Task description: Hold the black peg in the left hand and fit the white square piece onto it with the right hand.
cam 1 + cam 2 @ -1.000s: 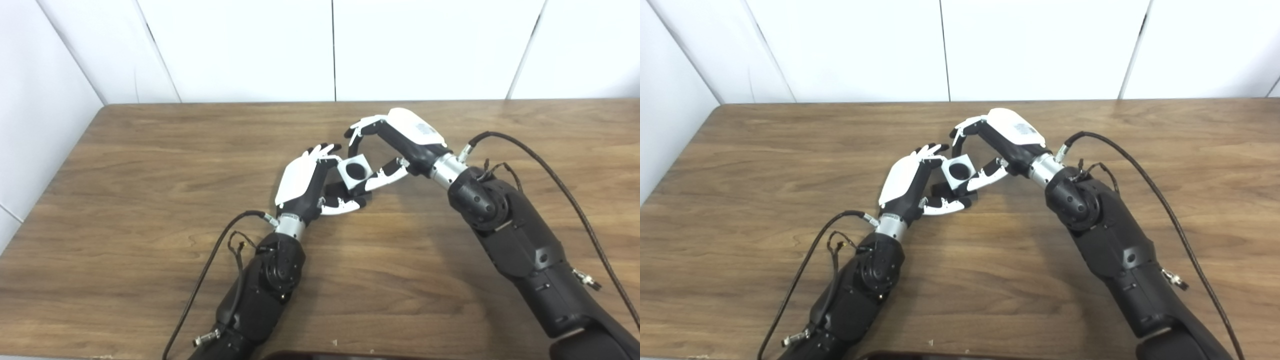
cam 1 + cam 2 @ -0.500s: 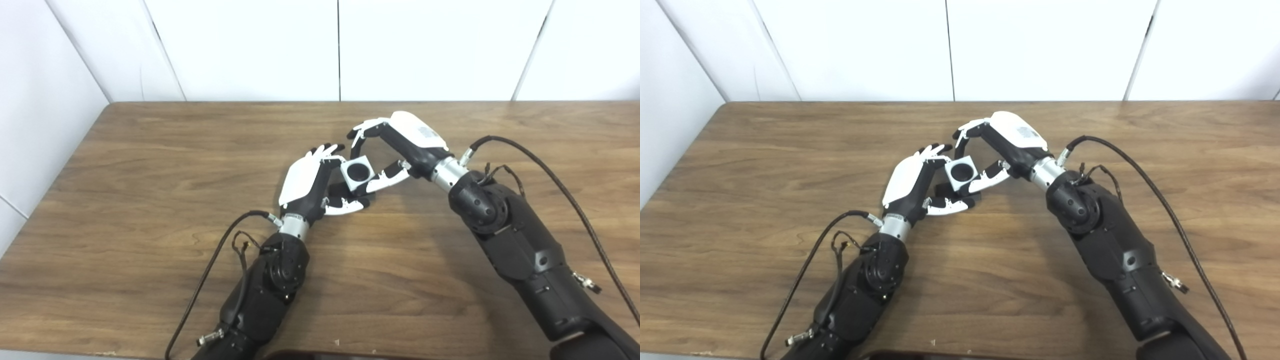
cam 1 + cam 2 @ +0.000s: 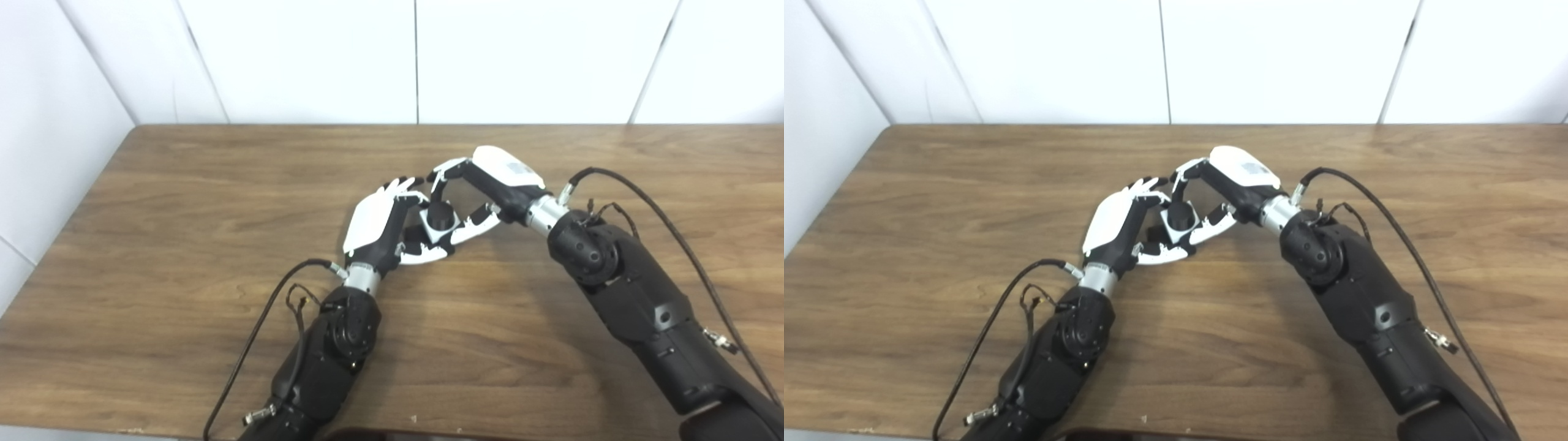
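Observation:
Near the middle of the wooden table my two hands meet. My left hand (image 3: 375, 223) is shut on the black peg (image 3: 440, 212), whose round top stands up between the hands. The white square piece (image 3: 433, 233) sits around the peg, with the peg's top poking up through its hole. My right hand (image 3: 490, 184) is shut on the white piece, its fingers curled over from above and its thumb against the lower right side. The peg's lower part is hidden by the piece and the fingers.
The brown table (image 3: 184, 196) runs to white walls at the back and left. Black cables loop beside each forearm (image 3: 649, 202) (image 3: 269, 306). A dark object (image 3: 1102, 435) shows at the bottom edge.
My right hand has moved down, and the white piece has dropped over the peg, whose top now shows through the hole. The camera shifted slightly.

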Robot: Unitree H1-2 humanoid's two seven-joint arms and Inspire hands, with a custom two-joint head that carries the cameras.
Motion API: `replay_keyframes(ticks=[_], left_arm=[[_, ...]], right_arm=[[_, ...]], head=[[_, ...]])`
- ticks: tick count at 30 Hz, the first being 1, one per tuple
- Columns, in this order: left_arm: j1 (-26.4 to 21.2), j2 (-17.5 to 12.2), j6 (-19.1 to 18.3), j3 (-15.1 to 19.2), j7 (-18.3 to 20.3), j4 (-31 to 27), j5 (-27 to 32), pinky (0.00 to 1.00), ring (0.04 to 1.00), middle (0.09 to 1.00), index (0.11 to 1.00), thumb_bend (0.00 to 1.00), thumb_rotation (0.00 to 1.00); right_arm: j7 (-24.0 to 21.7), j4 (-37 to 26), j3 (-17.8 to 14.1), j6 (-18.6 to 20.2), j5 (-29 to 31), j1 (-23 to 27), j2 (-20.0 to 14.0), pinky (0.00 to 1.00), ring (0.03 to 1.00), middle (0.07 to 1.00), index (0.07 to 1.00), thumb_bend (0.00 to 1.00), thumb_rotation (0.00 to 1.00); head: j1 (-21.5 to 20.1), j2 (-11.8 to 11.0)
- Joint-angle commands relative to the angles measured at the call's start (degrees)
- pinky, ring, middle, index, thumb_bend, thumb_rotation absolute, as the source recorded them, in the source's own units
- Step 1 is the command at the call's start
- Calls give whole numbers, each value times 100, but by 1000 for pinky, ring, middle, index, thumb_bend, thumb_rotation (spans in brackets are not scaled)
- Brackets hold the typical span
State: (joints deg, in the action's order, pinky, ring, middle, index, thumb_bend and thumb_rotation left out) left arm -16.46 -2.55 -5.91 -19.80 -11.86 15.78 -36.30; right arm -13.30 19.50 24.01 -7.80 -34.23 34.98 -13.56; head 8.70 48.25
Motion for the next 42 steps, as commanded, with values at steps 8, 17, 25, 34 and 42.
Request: replay_keyframes(ticks=[8, 17, 25, 34, 42], left_arm=[[591, -118, -756, -74, 206, 295, -263, 973, 964, 920, 492, 523, 71], [579, -125, -827, -37, 146, 337, -253, 952, 949, 913, 491, 523, 73], [598, -108, -899, -14, 98, 322, -279, 945, 940, 908, 492, 523, 75], [631, -86, -997, 44, 43, 251, -318, 934, 925, 898, 490, 523, 74], [630, -45, -1008, 132, 11, 309, -301, 952, 929, 899, 490, 523, 75]], right_arm=[[-113, -171, -8, 33, -47, -58, -288, 876, 831, 803, 496, 509, 155], [-129, -298, -83, 150, -56, -79, -359, 825, 830, 808, 496, 509, 155], [-67, -357, -117, 380, -154, -144, -377, 791, 828, 820, 497, 512, 155], [274, -424, -318, 739, -183, -375, -289, 851, 857, 828, 497, 517, 160], [409, -597, -473, 889, -187, -570, -288, 889, 870, 836, 497, 517, 159]], head=[[-11, 48], [-43, 80], [-52, 83], [-70, 103], [-102, 104]])
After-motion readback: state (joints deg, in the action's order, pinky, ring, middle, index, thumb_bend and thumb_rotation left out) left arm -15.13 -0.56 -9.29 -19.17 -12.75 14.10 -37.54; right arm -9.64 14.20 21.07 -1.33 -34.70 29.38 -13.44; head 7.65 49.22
